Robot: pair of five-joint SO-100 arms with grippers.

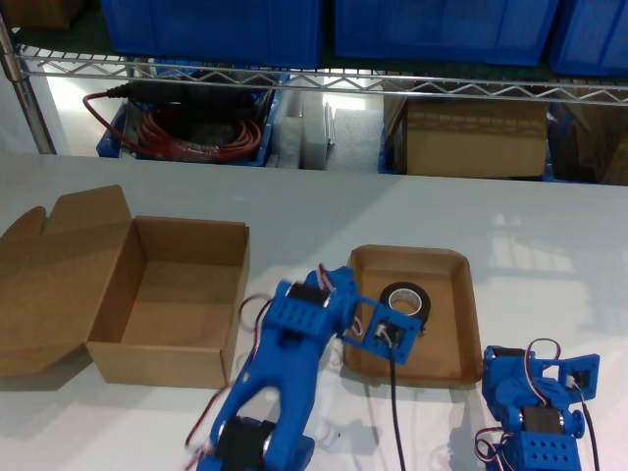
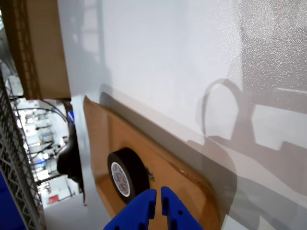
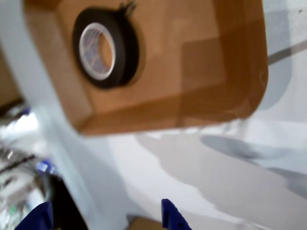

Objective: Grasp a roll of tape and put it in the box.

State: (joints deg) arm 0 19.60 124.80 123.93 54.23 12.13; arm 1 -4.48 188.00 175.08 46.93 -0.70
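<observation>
Here, the roll of tape point(image 1: 401, 298) lies flat, hole upward, inside a shallow tray point(image 1: 469, 324) beside the open box point(image 1: 162, 363) on the counter point(image 1: 343, 206). Our first hand point(image 2: 158, 201) has its tips pressed nearly together, with the roll just beyond them. Our second hand point(image 3: 103, 215) is spread, and the roll sits farther off across the tray. That view is blurred, and our second arm reaches over the tray.

Second wrist view blurred — my second pincer point(image 3: 105, 218) cut by edge; box point(image 1: 172, 294) lid cropped.
</observation>
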